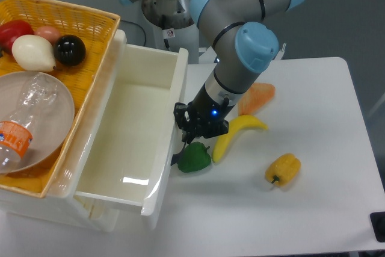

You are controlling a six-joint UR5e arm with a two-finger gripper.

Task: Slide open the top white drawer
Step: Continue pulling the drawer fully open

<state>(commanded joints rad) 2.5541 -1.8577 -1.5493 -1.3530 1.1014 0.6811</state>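
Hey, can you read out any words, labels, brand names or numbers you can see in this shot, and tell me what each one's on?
No text can be read here.
Orange label on the clear plastic bottle in the yellow wicker basket: too blurred to read.
Small red-and-white sticker on the robot base: too small to read.
The top white drawer and the gripper show no markings.

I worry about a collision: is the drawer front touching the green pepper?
Cannot tell. In the camera view the top white drawer front and its black handle overlap the green pepper edge; no gap or contact shows plainly.
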